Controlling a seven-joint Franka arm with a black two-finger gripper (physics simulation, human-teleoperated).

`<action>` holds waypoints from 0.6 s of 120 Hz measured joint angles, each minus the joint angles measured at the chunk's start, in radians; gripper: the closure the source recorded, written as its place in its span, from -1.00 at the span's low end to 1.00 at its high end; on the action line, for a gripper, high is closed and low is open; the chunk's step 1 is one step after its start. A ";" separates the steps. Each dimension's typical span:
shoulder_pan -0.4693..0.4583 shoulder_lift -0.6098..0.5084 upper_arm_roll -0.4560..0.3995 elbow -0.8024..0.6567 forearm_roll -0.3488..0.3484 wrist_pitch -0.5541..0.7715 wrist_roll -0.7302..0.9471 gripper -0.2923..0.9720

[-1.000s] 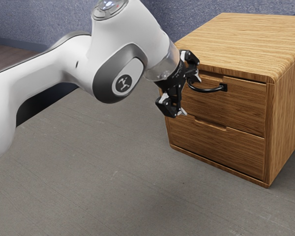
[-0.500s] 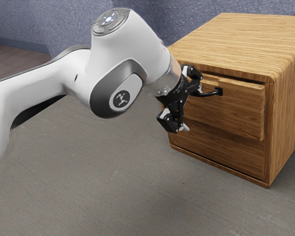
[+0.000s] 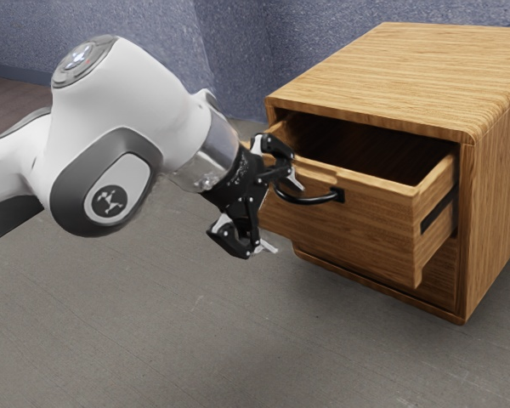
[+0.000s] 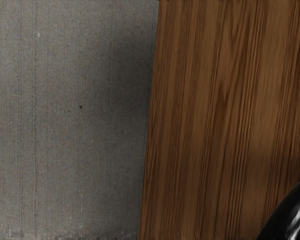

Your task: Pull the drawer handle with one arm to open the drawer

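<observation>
Well, the top drawer (image 3: 365, 217) has slid a long way out of the wooden cabinet (image 3: 425, 68). A second ago its front sat flush, half a second ago it showed a narrow gap, and now the dark interior is exposed and its side panel stands clear of the cabinet face. My arm has drawn back toward the exterior view's left, taking the drawer with it.

The end effector (image 3: 263, 200) sits at the near end of the black loop handle (image 3: 310, 198). Its fingers are spread wide with that end between them, so it hooks the handle rather than clamping it. I judge the task essentially done; any further pull only adds travel, and I can't see how much runner is left. The lower drawer (image 3: 374, 263) is closed.

The cabinet stands on a grey, faintly streaked desk (image 3: 153, 340). In the wrist view that grey surface (image 4: 65, 125) meets a wood-grain panel (image 4: 225, 125), which I take for the drawer front. Behind is a blue-grey speckled wall (image 3: 153, 25), with brown flooring (image 3: 8, 93) at the far left.
</observation>
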 joint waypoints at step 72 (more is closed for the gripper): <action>0.136 -0.127 -0.185 0.248 -0.025 -0.565 -0.027 -0.54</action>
